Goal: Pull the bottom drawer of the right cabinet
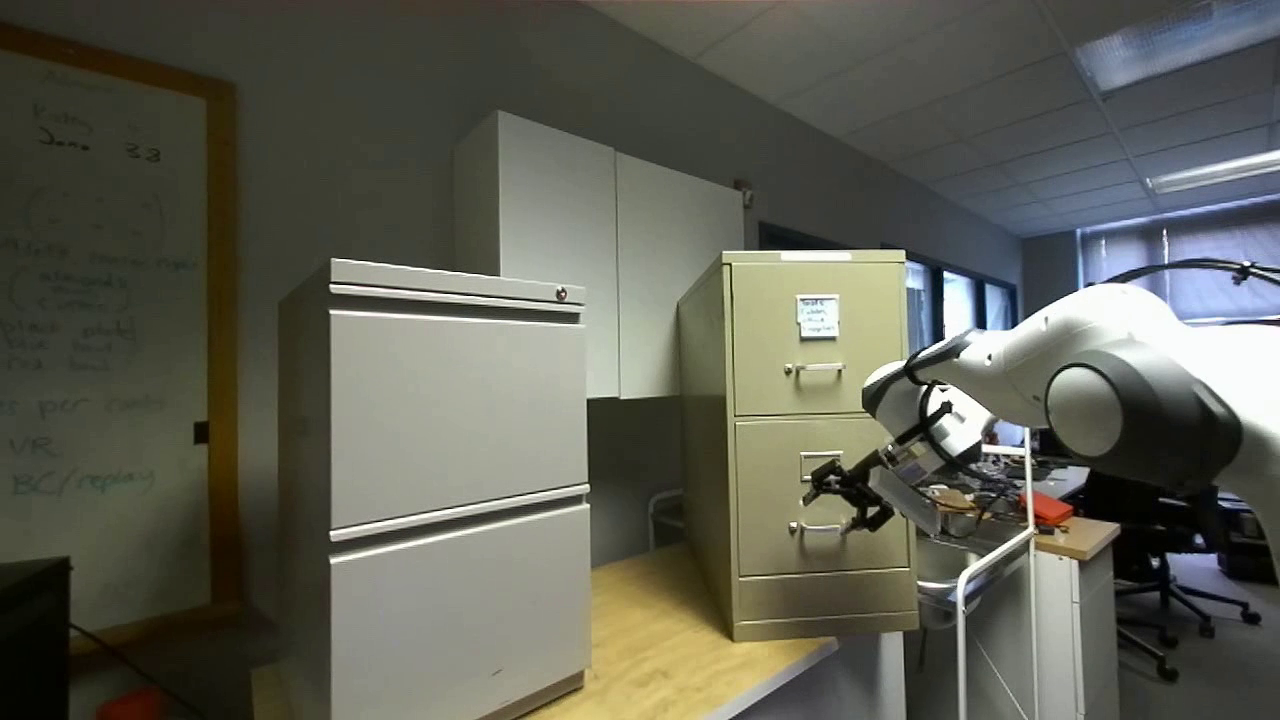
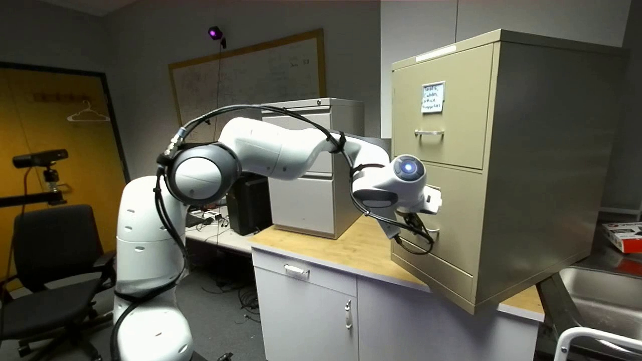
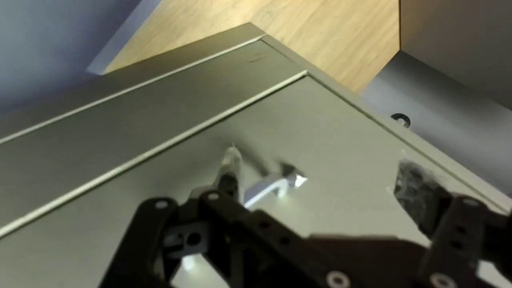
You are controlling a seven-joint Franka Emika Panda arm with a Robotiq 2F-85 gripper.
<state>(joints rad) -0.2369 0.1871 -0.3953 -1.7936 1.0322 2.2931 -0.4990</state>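
On the left in an exterior view, we are seeing a grey cabinet (image 1: 458,420), and then the tan cabinet (image 1: 712,430) is standing on a wooden counter (image 1: 650,640), with its bottom drawer (image 1: 768,490) sitting closed, low on the front. On the right, our arm (image 1: 1020,375) is holding the gripper (image 1: 832,511) in front of that drawer, its two fingers (image 3: 418,192) spread wide, one sitting close by the handle (image 3: 264,191).

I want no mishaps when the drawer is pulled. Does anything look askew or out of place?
Yes: the beige cabinet sits askew on the counter, one front corner jutting past its edge in both exterior views. It looks odd because that corner seems unsupported; pulling might shift things.
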